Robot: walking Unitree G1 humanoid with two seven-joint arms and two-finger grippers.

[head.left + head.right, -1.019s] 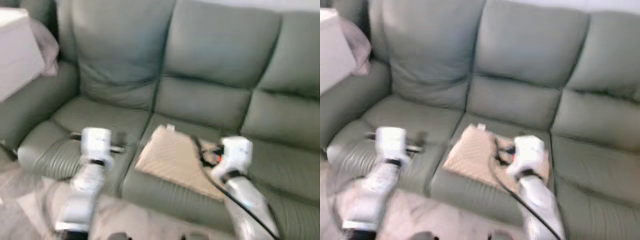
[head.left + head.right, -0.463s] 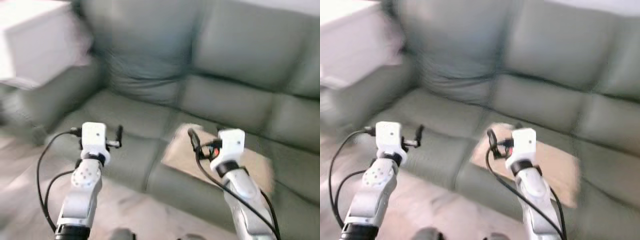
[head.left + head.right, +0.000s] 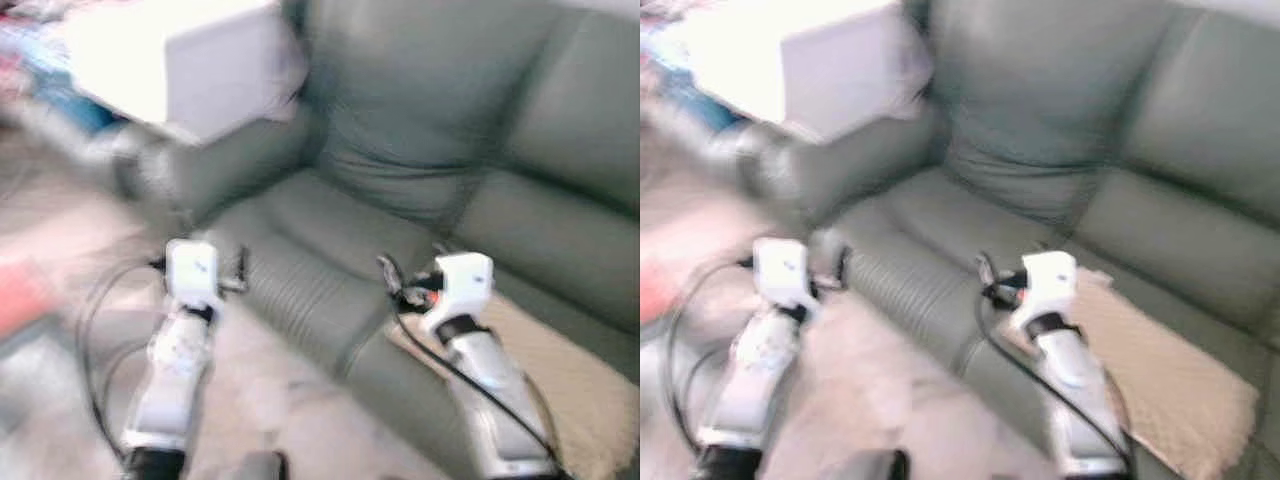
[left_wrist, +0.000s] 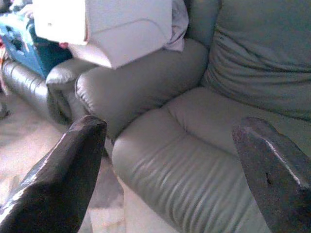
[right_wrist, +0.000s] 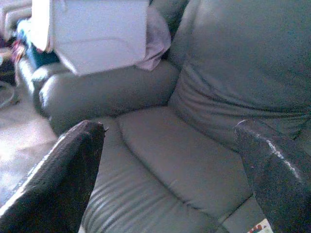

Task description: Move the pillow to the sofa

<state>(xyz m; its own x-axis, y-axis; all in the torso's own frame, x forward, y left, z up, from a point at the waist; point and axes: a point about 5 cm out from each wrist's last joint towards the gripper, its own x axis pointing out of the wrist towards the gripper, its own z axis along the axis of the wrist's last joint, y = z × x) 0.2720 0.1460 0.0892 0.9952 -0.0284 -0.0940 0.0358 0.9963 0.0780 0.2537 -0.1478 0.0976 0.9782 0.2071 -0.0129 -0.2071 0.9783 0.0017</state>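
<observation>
- A beige pillow (image 3: pixel 1160 385) lies flat on the seat of a grey-green sofa (image 3: pixel 400 120), toward the right, its near edge at the cushion's front.
- The right gripper (image 5: pixel 170 160) hovers just left of the pillow, fingers spread wide — nothing held.
- The left gripper (image 4: pixel 170 155) hangs before the sofa's left seat, fingers also wide apart, empty.
- A white box (image 3: pixel 190 60) rests on the left armrest — the head views are blurred.

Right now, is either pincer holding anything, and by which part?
Nothing is held. Left pincer and right pincer are both open; the pillow lies on the sofa.
</observation>
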